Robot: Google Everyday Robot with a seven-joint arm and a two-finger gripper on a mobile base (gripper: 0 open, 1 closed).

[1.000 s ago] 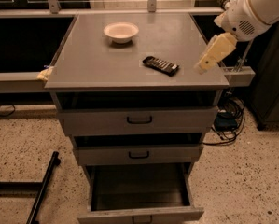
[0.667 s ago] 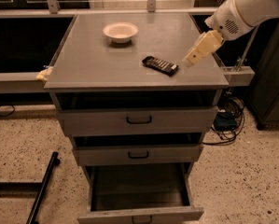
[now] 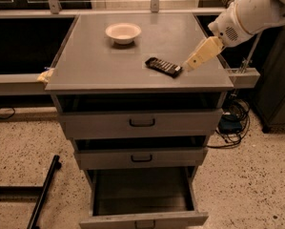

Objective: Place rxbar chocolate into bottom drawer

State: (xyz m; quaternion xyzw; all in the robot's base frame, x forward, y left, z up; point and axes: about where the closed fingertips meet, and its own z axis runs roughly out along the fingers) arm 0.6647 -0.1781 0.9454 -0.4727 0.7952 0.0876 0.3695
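Note:
The rxbar chocolate [image 3: 164, 67] is a flat black bar with pale lettering lying on the grey cabinet top [image 3: 94, 66], right of centre. My gripper [image 3: 188, 65] comes in from the upper right on a white arm; its cream fingertips sit just right of the bar's right end, well above the top. The bottom drawer [image 3: 143, 219] is pulled out, and its dark inside shows nothing in it.
A round cream bowl [image 3: 123, 32] stands at the back of the top. The two upper drawers [image 3: 142, 123] are slightly ajar. A black bar [image 3: 43, 193] lies on the speckled floor at left. Cables [image 3: 232, 123] lie at right.
My gripper has moved left and down across the cabinet top, from its right edge to just beside the bar's right end. The bar and drawers have not moved.

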